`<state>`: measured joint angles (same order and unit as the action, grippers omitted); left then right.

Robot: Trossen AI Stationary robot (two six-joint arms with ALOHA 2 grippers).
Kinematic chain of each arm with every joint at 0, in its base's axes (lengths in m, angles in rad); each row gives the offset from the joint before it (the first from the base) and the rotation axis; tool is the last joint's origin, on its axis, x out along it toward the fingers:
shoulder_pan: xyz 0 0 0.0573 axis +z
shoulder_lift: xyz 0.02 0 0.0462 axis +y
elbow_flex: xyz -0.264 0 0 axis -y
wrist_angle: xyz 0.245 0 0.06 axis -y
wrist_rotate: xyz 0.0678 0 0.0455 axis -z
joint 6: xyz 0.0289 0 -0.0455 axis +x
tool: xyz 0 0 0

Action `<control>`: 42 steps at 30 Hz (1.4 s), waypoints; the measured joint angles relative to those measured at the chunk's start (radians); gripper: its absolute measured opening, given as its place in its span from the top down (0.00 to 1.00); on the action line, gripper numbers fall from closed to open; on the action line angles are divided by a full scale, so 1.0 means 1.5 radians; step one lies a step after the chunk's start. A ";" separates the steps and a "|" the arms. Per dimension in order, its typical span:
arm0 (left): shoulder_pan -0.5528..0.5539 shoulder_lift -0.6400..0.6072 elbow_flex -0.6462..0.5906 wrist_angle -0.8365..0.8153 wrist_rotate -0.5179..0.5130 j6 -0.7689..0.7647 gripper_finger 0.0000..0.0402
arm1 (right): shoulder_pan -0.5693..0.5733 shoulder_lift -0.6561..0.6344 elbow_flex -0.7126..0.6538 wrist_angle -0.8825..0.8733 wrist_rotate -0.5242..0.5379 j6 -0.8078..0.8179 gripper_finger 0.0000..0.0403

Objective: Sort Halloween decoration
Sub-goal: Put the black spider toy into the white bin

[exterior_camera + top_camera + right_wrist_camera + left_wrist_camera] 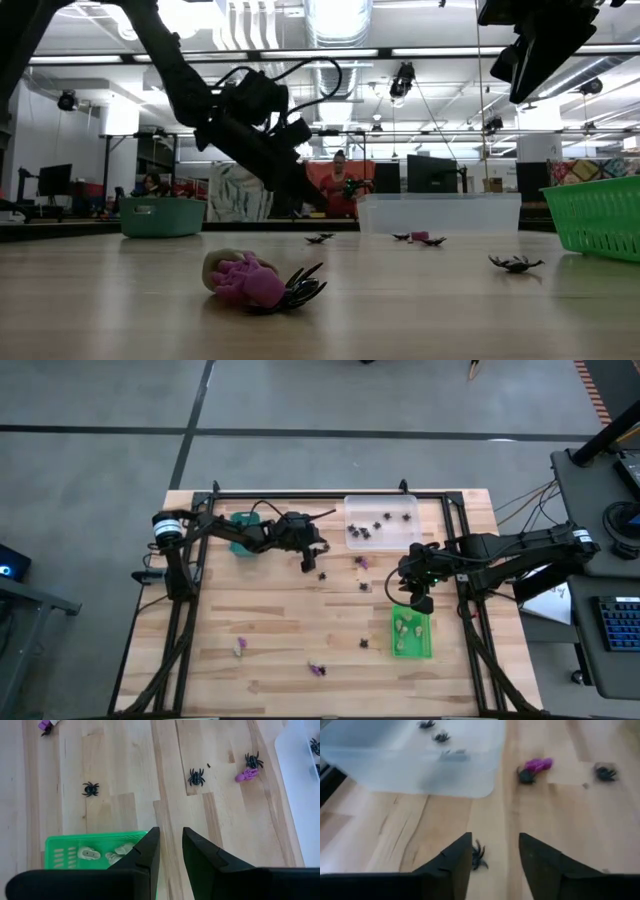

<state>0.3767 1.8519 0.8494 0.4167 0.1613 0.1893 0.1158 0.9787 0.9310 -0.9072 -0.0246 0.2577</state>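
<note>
Pale planked wood table (280, 630) (matt), translucent frosted plastic tray (381, 510), perforated green plastic tray (412, 645)

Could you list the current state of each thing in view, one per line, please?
Left end effector: open, fingers either side of a black spider on the table.
Right end effector: empty, fingers slightly apart, above the green tray.
Green tray: holds cream pieces.
Clear tray: holds black spiders.
Teal tray: contents hidden.
Purple piece: loose on the table.
</note>
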 joint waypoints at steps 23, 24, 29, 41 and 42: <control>0.005 0.120 -0.001 0.133 -0.079 -0.016 0.49 | 0.000 0.000 0.000 0.000 0.000 0.002 0.82; 0.005 0.121 -0.001 0.134 -0.079 -0.016 0.49 | 0.000 0.000 0.000 0.000 0.000 0.002 0.82; 0.006 0.123 -0.001 0.135 -0.079 -0.016 0.53 | 0.000 0.000 0.000 0.000 0.000 0.002 0.82; 0.006 0.124 0.000 0.134 -0.079 -0.018 0.66 | 0.000 0.000 0.000 0.000 0.000 0.002 0.82; 0.005 0.124 0.000 0.134 -0.079 -0.019 0.67 | 0.000 0.000 0.000 0.000 0.000 0.002 0.82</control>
<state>0.3848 2.0377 0.8494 0.6170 0.0429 0.1608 0.1157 0.9787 0.9310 -0.9066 -0.0246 0.2604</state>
